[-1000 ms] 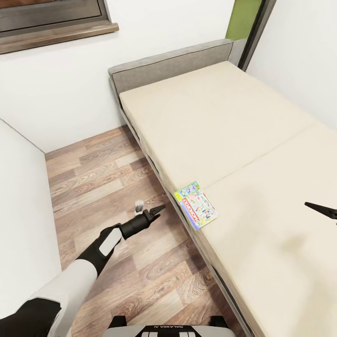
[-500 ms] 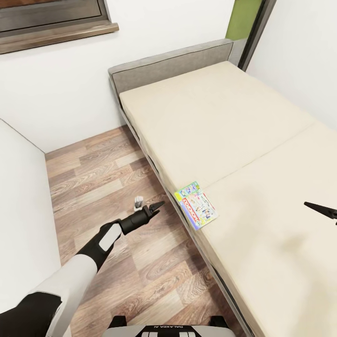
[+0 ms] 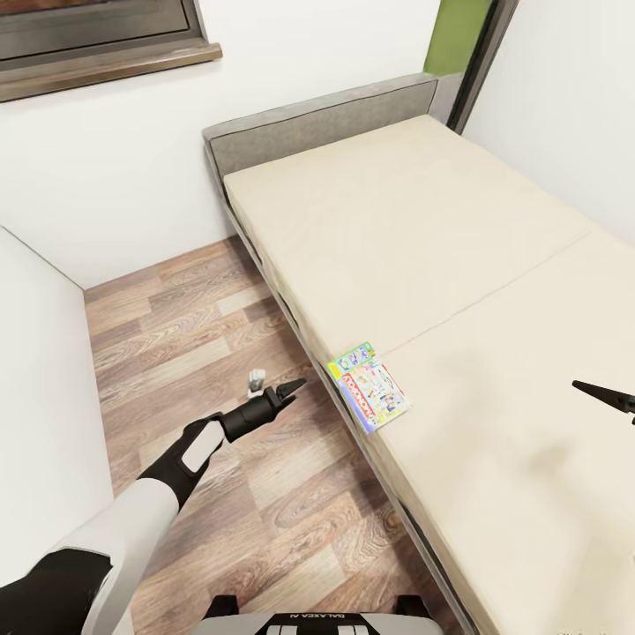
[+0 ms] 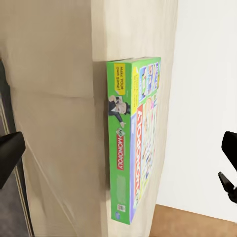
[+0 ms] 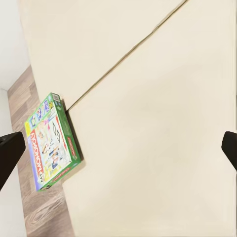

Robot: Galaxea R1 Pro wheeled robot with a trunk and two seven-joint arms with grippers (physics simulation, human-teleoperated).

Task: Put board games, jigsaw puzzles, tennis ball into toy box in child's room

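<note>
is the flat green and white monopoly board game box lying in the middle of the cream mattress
No, the flat green and white Monopoly board game box lies at the cream mattress's floor-side edge, by the left gripper.

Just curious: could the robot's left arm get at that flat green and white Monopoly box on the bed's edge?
Probably yes. The left gripper hovers open over the wood floor beside the beige bed, with nothing between it and the Monopoly box.

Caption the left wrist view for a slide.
Open left jaws frame the flat green-and-white Monopoly board game box lying at the edge of the cream mattress.
</note>
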